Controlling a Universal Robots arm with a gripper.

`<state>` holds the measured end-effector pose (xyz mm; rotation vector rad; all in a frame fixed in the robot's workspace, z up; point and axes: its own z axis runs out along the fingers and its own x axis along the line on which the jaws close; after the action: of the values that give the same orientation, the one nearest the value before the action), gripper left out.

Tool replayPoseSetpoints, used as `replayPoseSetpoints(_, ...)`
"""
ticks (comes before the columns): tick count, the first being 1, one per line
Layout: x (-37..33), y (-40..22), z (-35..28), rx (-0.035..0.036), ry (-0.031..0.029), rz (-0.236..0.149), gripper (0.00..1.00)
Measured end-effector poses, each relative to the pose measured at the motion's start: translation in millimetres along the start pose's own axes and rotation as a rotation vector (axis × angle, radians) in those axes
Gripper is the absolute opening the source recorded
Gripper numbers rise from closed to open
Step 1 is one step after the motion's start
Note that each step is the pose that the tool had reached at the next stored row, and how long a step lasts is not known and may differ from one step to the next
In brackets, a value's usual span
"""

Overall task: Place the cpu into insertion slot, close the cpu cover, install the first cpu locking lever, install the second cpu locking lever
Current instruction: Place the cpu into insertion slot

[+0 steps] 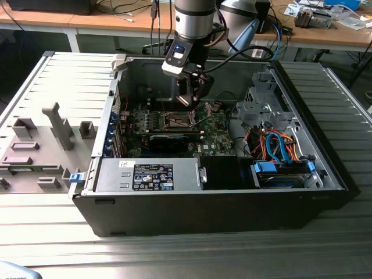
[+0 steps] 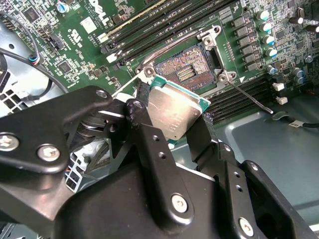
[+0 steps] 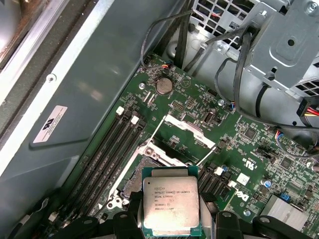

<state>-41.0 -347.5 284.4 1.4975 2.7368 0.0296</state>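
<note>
- I have the gripper (image 2: 169,119) clamped on the cpu (image 2: 177,107) by two opposite edges — it hangs just over the open insertion slot (image 2: 189,67), not seated.
- Judging it light, stiff, slick-topped, with a fragile underside — edge grip only.

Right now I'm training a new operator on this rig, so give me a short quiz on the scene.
1. True or false: the cpu already sits in the insertion slot.
2. What do the gripper's fingers hold?
3. In the second wrist view, the slot is: A) covered by a plate, B) open and empty, C) hidden by a cable.
Key: 1 false; 2 the cpu; 3 B.
</note>
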Motion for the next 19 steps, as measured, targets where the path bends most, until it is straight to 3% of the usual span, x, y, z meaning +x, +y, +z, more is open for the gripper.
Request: replayPoseSetpoints(19, 0.0, 0.0, 1.2, 0.0001, -0.0003, 0.011, 0.55)
